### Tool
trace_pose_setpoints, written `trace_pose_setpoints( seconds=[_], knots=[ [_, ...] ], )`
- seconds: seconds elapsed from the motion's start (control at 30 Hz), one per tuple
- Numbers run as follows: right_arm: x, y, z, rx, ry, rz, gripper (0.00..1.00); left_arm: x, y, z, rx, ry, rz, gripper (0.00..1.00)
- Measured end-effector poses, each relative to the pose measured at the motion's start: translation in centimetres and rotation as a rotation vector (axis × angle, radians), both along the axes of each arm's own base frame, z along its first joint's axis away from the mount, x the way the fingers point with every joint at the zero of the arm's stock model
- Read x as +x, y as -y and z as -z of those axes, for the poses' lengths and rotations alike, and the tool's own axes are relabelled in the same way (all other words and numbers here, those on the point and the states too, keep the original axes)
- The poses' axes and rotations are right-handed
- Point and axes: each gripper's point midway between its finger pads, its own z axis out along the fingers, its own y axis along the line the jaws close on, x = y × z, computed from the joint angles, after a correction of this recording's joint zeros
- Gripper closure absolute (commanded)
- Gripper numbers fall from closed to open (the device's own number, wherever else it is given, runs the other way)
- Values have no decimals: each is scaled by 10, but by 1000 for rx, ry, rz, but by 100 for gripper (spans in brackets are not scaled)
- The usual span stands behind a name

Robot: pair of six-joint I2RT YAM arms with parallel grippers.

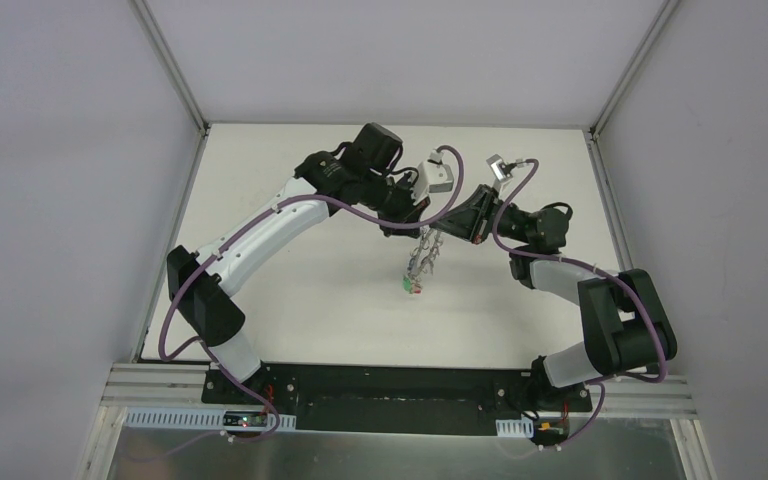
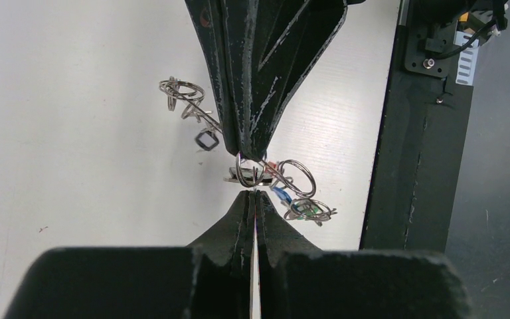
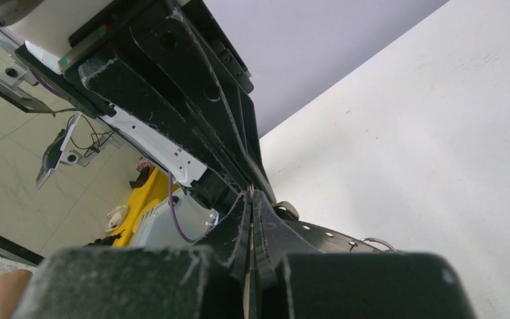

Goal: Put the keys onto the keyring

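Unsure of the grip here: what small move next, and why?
Likely a slight pull of the left tool back from the right tool, to check its grip: both are shut tip to tip at the keyring, keys dangling above the table.

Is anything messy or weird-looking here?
Nothing is spilled or broken. The odd bit is that the keyring with its keys is off the table. It is a crooked tangle of loops hanging where the right gripper and left gripper meet tip to tip, both shut.
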Motion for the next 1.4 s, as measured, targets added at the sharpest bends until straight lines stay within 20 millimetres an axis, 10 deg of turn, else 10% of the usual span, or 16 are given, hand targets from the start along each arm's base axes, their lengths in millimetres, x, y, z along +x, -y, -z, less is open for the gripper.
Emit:
trace_pose_setpoints(
  seconds=[1.4],
  knots=[
    [13,1,13,-29,-44,52,100,7,6,16,185,155,-45,100]
  ],
)
